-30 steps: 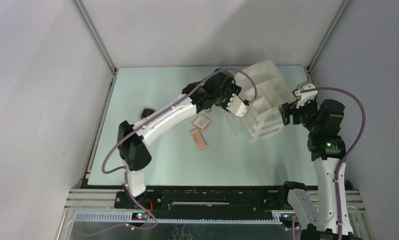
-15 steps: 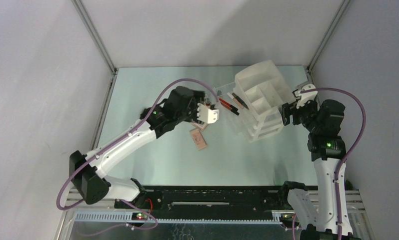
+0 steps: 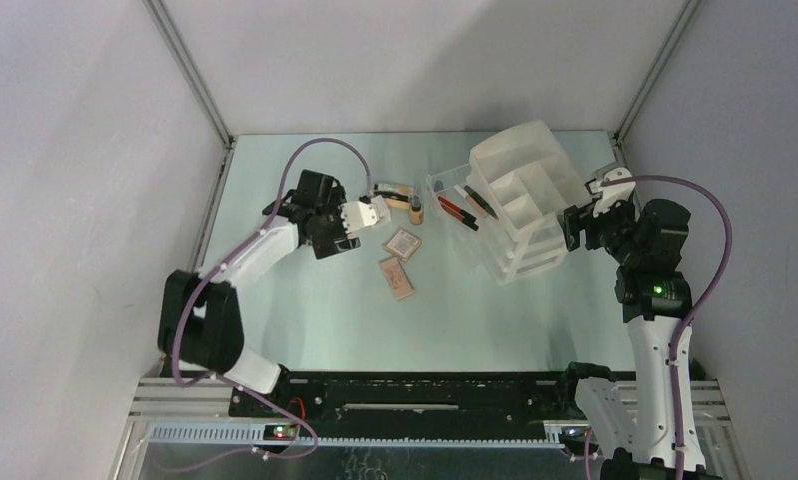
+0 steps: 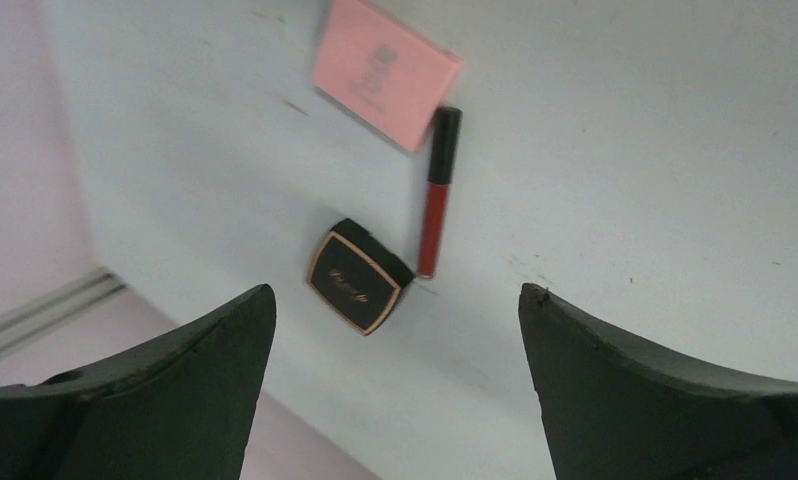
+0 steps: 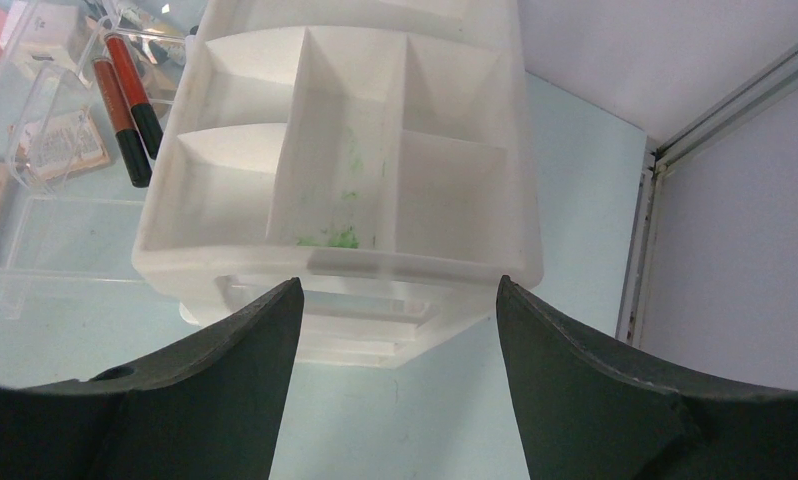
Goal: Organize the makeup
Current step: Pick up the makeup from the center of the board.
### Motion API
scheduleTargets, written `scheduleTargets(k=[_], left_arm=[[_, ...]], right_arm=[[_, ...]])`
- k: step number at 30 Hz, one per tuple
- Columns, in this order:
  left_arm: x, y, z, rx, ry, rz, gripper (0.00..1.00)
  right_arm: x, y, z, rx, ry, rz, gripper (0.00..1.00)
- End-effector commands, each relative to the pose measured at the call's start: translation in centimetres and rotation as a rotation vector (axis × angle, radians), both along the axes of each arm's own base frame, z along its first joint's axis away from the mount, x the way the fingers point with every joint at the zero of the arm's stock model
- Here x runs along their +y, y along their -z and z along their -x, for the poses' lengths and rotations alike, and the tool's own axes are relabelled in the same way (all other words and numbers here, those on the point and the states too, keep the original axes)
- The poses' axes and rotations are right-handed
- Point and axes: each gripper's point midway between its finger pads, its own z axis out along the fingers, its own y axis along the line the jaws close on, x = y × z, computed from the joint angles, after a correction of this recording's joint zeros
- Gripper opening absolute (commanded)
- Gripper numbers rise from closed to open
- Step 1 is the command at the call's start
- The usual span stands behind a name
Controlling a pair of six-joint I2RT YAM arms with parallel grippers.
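My left gripper (image 4: 397,290) hangs open and empty above the table's left part. Below it lie a black square compact (image 4: 360,290), a red tube with a black cap (image 4: 436,195) and a flat pink palette (image 4: 385,72). In the top view a beige black-capped bottle (image 3: 400,195) stands upright, with two beige palettes (image 3: 402,243) (image 3: 397,277) in front of it. Red and black pencils (image 5: 125,110) lie in the pulled-out clear drawer (image 3: 453,200). My right gripper (image 5: 399,285) stands open at the white organizer's right side, holding nothing.
The large white organizer (image 3: 520,195) stands at the back right, its top compartments (image 5: 355,150) bare apart from a green smudge. The left wall rises close beside the compact. A metal frame rail (image 5: 643,230) runs along the table's right edge.
The left arm has swung back from the clear drawer to the table's left part, and its jaws have opened wider. The pencils now show in the drawer. The right arm has not moved.
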Motion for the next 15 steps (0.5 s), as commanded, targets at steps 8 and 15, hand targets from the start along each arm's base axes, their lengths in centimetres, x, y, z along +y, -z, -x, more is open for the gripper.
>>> scheduleTargets(k=[8,15], left_arm=[[1.9,2.6,-4.0,0.225,-0.066,0.082,0.97],[2.2,4.7,-4.6,0.341,-0.032,0.05,0.94]], right_arm=[[0.0,0.0,-0.2,-0.007,-0.005,0.009,0.8],[-0.1,0.2,-0.3,-0.003,-0.002,0.01,0.8]])
